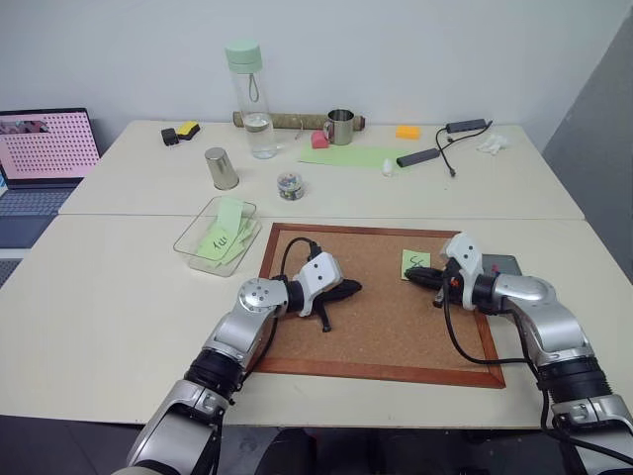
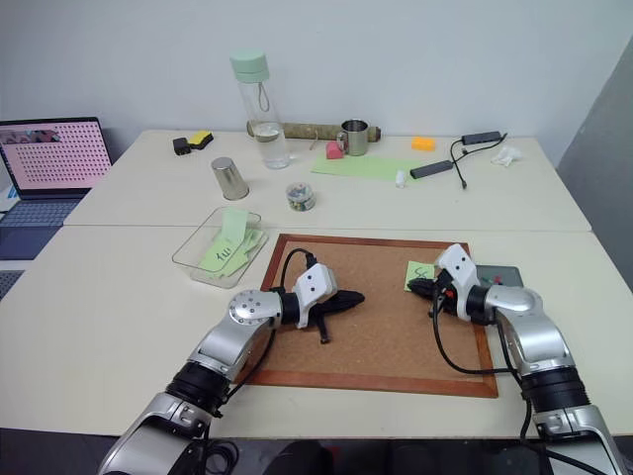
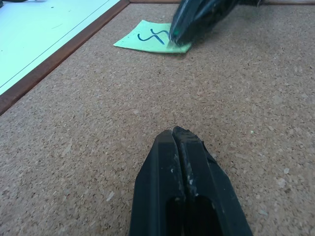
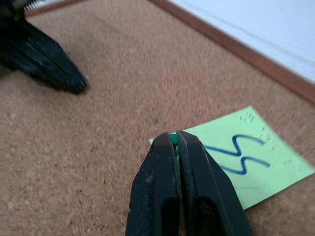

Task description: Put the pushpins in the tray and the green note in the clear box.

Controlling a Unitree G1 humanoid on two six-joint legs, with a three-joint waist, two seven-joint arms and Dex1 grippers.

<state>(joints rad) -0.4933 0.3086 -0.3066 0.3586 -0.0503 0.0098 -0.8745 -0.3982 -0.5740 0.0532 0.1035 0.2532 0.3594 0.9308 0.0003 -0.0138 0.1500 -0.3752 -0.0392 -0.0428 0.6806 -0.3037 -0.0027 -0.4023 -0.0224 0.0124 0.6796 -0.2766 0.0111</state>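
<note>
The green note [image 4: 246, 162] with a blue S-like squiggle lies flat at the right end of the corkboard [image 1: 386, 327]. My right gripper [image 4: 174, 135] is at the note's near corner, shut on a tiny green pushpin [image 4: 173, 139] whose head shows between the tips. My left gripper [image 1: 351, 288] is shut and empty, low over the middle of the corkboard and pointing toward the note. Behind my right gripper, the dark grey tray [image 1: 502, 264] sits just off the board's right edge. The clear box [image 1: 190, 240] stands left of the board with green notes inside.
A small jar of pins [image 1: 290, 185], a metal cup [image 1: 222, 168] and a water bottle [image 1: 252, 99] stand behind the board. Farther back are a mug [image 1: 340, 126], a pale green sheet [image 1: 356, 156] and cables [image 1: 445, 148]. A laptop [image 1: 45, 148] sits far left.
</note>
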